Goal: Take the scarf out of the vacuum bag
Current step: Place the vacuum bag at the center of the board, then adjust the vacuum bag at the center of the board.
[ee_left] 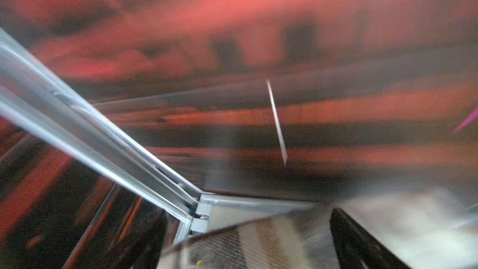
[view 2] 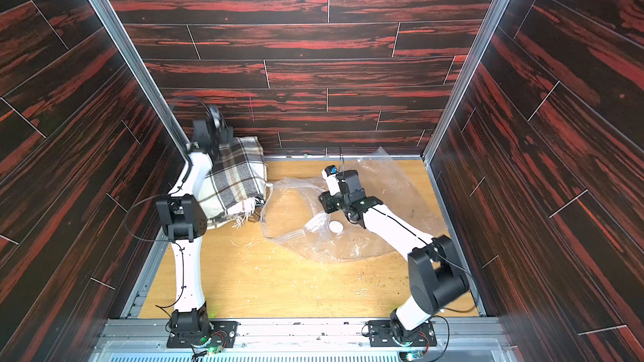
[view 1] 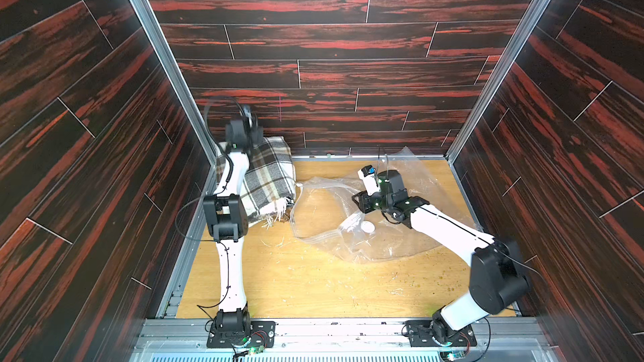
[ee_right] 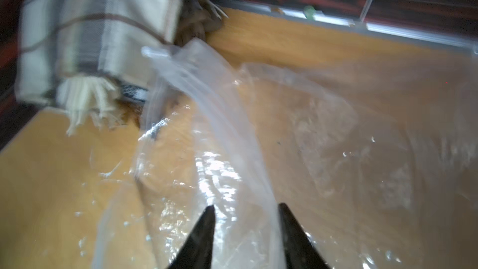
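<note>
The scarf (view 1: 270, 177) (view 2: 238, 175), grey and cream plaid with a fringe, lies bunched in the far left corner of the table, outside the vacuum bag (view 1: 334, 210) (view 2: 299, 203). The bag is clear, crinkled and flat on the wood, its white valve disc (view 1: 367, 227) (view 2: 336, 227) facing up. My left gripper (view 1: 245, 116) hangs blurred above the scarf, near the corner post; in the left wrist view its fingers (ee_left: 357, 241) stand wide apart with the scarf (ee_left: 245, 241) below them. My right gripper (ee_right: 247, 205) (view 1: 360, 200) is open over the bag, with a fold of plastic (ee_right: 219, 130) running between its tips.
Dark red wood-grain walls close in three sides, with metal corner posts (view 1: 163, 60) (view 1: 501, 64). A metal rail (view 1: 331, 323) runs along the front edge. Loose fringe threads and crumbs (view 1: 278, 242) lie scattered on the wooden table (view 1: 313, 283).
</note>
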`<state>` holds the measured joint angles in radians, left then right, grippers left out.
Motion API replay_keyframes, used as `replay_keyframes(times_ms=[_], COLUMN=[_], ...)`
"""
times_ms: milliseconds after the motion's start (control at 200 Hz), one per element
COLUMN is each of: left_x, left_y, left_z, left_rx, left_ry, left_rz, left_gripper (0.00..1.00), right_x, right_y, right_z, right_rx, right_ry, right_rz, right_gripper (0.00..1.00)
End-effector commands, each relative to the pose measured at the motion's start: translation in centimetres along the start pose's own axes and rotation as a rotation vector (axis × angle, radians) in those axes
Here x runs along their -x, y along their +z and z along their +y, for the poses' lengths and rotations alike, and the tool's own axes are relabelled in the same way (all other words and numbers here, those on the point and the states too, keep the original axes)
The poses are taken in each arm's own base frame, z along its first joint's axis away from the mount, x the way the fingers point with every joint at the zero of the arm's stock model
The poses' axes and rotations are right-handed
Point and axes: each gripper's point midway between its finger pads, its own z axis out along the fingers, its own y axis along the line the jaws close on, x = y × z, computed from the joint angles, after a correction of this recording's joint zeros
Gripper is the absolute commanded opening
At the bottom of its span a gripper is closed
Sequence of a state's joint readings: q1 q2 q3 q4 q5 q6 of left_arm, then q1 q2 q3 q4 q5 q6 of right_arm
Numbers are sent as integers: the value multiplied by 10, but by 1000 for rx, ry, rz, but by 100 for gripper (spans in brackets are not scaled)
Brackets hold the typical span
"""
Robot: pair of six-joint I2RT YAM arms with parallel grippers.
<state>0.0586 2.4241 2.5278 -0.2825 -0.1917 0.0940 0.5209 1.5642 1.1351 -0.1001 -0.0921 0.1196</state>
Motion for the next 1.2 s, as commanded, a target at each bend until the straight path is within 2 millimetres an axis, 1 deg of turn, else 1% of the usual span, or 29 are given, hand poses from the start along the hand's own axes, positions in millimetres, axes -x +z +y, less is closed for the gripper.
replay_keyframes(times_ms=[0, 50, 80, 85, 90, 110, 165, 175, 180, 210, 230, 251, 271, 276, 296, 351, 401, 431, 491, 511, 581, 656, 701, 782, 897, 982, 1142, 1192, 1197], left_x=[62, 64, 63, 61, 50, 49, 34, 26, 27, 9, -1, -14, -20, -26, -28, -42, -54, -57, -67, -65, -73, -81, -87, -99, -112, -120, -134, -133, -138], left_y=[-91, -106, -113, -113, -109, -113, -133, -135, -139, -151, -161, -168, -181, -182, -194, -222, -246, -260, -289, -299, -330, -355, -366, -377, -380, -383, -373, -370, -367], left_z=[19, 0, -20, -23, -28, -38, -65, -71, -73, -90, -101, -110, -118, -121, -129, -145, -165, -175, -198, -205, -229, -253, -269, -290, -308, -321, -330, -333, -335], left_rx=[-44, -161, -275, -290, -301, -353, -447, -458, -466, -490, -498, -500, -510, -508, -526, -561, -618, -643, -699, -726, -786, -835, -878, -902, -903, -900, -850, -843, -836], left_ry=[-348, -456, -518, -529, -541, -587, -665, -674, -677, -674, -667, -661, -660, -660, -661, -680, -687, -678, -658, -652, -633, -613, -610, -585, -549, -481, -412, -410, -405], left_rz=[60, 97, 122, 129, 159, 174, 260, 291, 292, 341, 361, 379, 375, 386, 369, 365, 391, 401, 434, 435, 470, 509, 546, 599, 662, 717, 767, 770, 781], left_gripper=[100, 100, 100, 100, 100, 100, 100, 100, 100, 100, 100, 100, 100, 100, 100, 100, 100, 100, 100, 100, 100, 100, 99, 97, 97, 96, 96, 96, 96], right_x=[22, 24, 26, 26, 26, 28, 34, 35, 35, 40, 44, 49, 52, 53, 57, 67, 72, 74, 72, 70, 60, 49, 45, 35, 22, 15, 7, 2, 1], right_y=[-21, -28, -31, -32, -33, -35, -45, -47, -48, -55, -60, -64, -69, -70, -76, -91, -103, -110, -123, -127, -135, -136, -133, -124, -106, -89, -60, -54, -53], right_z=[39, 50, 55, 56, 56, 57, 64, 63, 63, 62, 60, 51, 46, 44, 39, 12, -22, -44, -88, -102, -144, -174, -185, -205, -227, -242, -268, -277, -277], right_rx=[175, 231, 258, 262, 263, 266, 299, 298, 297, 286, 283, 243, 226, 223, 207, 120, 34, -2, -60, -73, -109, -104, -97, -140, -145, -147, -156, -172, -173], right_ry=[-61, -63, -64, -64, -63, -64, -58, -55, -53, -42, -30, -9, 11, 18, 36, 115, 224, 295, 440, 486, 629, 721, 735, 746, 786, 803, 839, 858, 859], right_rz=[-60, -68, -72, -73, -73, -79, -108, -115, -119, -146, -162, -181, -191, -194, -205, -240, -251, -253, -270, -274, -280, -292, -303, -302, -309, -295, -277, -270, -270], right_gripper=[73, 85, 88, 89, 89, 91, 92, 93, 94, 96, 96, 96, 96, 96, 96, 96, 96, 96, 96, 96, 96, 96, 96, 96, 96, 96, 96, 96, 96])
